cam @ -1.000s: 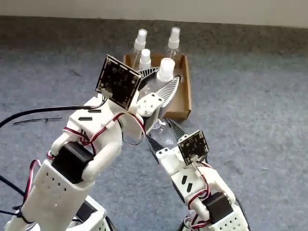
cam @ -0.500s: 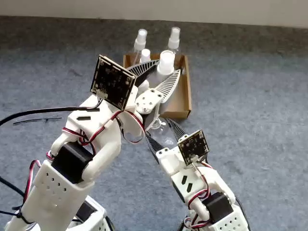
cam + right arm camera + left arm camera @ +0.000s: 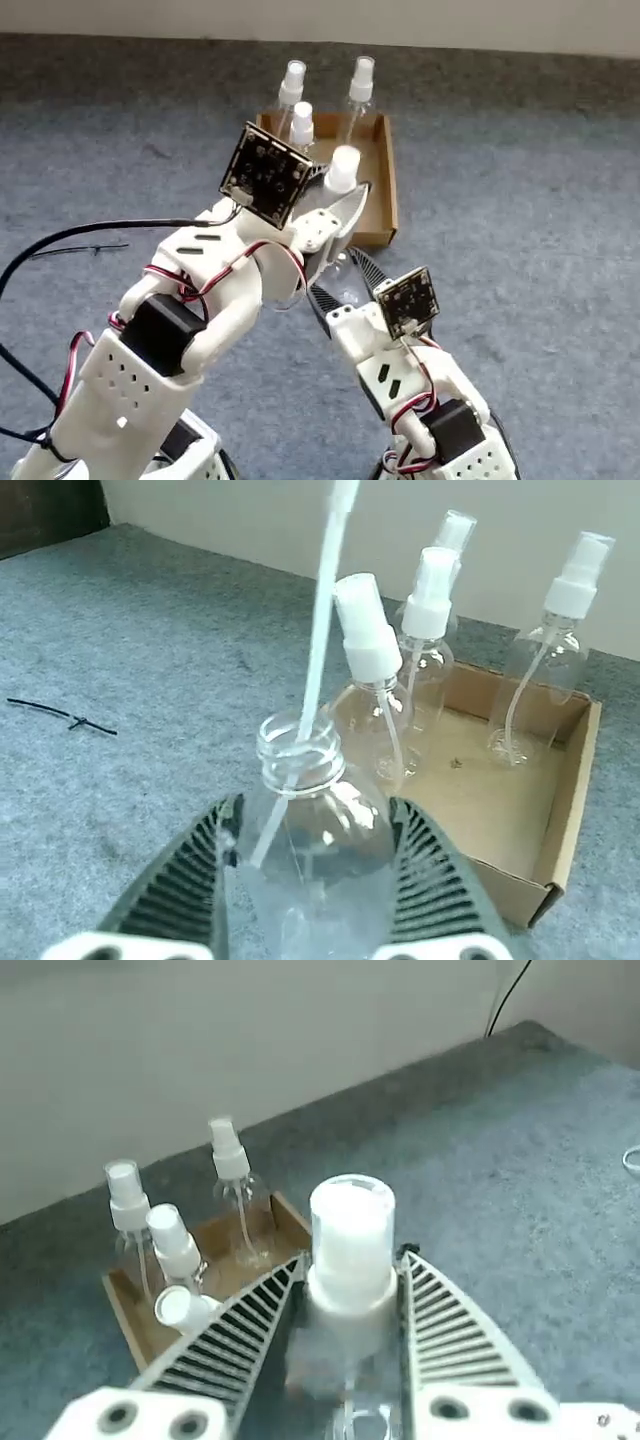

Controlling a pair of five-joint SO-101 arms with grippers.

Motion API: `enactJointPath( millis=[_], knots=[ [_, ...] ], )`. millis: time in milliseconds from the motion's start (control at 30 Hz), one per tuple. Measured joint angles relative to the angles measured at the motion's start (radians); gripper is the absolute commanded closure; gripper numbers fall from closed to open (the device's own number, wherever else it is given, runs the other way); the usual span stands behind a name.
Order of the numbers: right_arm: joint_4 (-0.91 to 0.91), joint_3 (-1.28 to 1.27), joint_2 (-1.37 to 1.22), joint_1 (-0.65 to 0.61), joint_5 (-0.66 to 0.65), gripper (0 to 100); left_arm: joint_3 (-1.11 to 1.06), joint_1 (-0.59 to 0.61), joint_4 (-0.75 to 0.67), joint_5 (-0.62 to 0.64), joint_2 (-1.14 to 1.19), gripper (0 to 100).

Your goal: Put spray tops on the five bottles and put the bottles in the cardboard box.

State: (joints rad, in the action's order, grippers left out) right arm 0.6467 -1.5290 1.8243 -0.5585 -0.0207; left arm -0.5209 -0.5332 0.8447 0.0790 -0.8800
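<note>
Grey carpet point(image 3: 530, 250) across whole floor. Thin black tie point(image 3: 75, 250) flat on carpet, 9 o'clock in high view. Pale wall point(image 3: 450, 18) along 12 o'clock edge. Dark cable point(image 3: 508, 998) against wall. Dark brown panel point(image 3: 45, 510) meets carpet.

This is a plain indoor room; whether it is a home or an office cannot be told. Short-pile grey carpet point(image 3: 520, 250) covers the whole work surface and runs to a bare pale wall point(image 3: 420, 18) at 12 o'clock. A loose black cable point(image 3: 110, 226) trails across it at 9 o'clock.
</note>
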Motion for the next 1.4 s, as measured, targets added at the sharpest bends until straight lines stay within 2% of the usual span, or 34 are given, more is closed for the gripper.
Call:
enactJointPath(
  millis=[233, 367, 500, 567, 667, 1000, 1100, 1267, 1400],
  knots=[
    [0.0, 0.0, 0.0, 0.04, 0.017, 99.5, 0.0, -0.005, 0.157, 0.003, 0.0, 87],
    [0.0, 0.0, 0.0, 0.043, 0.018, 99.5, 0.0, -0.005, 0.167, -0.002, 0.0, 87],
    [0.0, 0.0, 0.0, 0.046, 0.018, 99.5, 0.0, -0.005, 0.187, -0.095, 0.0, 87],
    [0.0, 0.0, 0.0, 0.046, 0.018, 99.5, 0.0, -0.005, 0.204, -0.121, 0.0, 83],
    [0.0, 0.0, 0.0, 0.046, 0.018, 99.5, 0.0, -0.005, 0.227, -0.135, 0.0, 76],
    [0.0, 0.0, 0.0, 0.046, 0.018, 99.5, 0.015, -0.003, 0.242, -0.138, 0.0, 76],
    [0.0, 0.0, 0.0, 0.046, 0.018, 99.5, 0.066, 0.034, 0.242, -0.138, 0.0, 76],
    [0.0, 0.0, 0.0, 0.046, 0.018, 99.5, 0.104, 0.16, 0.242, -0.138, -0.002, 76],
    [0.0, 0.0, 0.0, 0.046, 0.018, 99.5, 0.104, 0.164, 0.278, -0.138, -0.002, 76]
  ],
)
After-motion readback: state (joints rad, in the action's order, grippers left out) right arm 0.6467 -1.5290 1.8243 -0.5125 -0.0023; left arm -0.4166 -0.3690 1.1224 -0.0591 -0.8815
